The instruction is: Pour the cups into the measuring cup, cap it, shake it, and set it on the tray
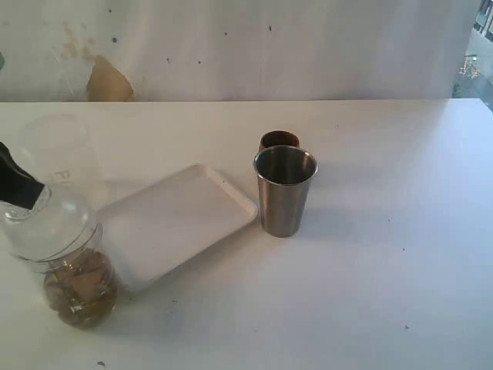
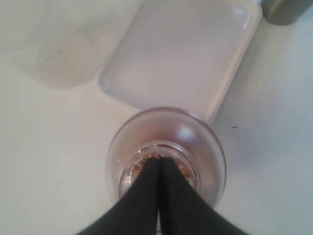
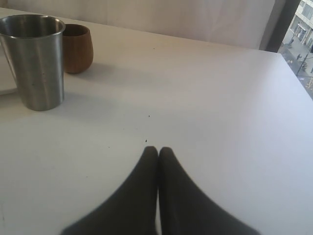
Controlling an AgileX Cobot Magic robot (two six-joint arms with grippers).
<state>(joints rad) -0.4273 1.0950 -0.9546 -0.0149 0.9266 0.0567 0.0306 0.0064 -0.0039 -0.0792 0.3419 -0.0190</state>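
The measuring cup (image 1: 73, 266) stands at the front left, clear, with brown liquid and pieces at its bottom and a clear domed lid (image 2: 195, 139) on top. My left gripper (image 1: 37, 197) is shut, its black fingertips (image 2: 152, 169) pressed together at the centre of that lid. The white tray (image 1: 177, 220) lies just right of the cup. The steel tumbler (image 1: 285, 191) stands upright right of the tray, the brown wooden cup (image 1: 279, 139) behind it. My right gripper (image 3: 158, 149) is shut and empty over bare table, apart from the tumbler (image 3: 36, 63) and wooden cup (image 3: 78, 48).
A frosted translucent plastic cup (image 1: 58, 154) stands behind the measuring cup, left of the tray. The table (image 1: 385, 254) is white, with a stained white wall behind it. A window shows at the far right edge.
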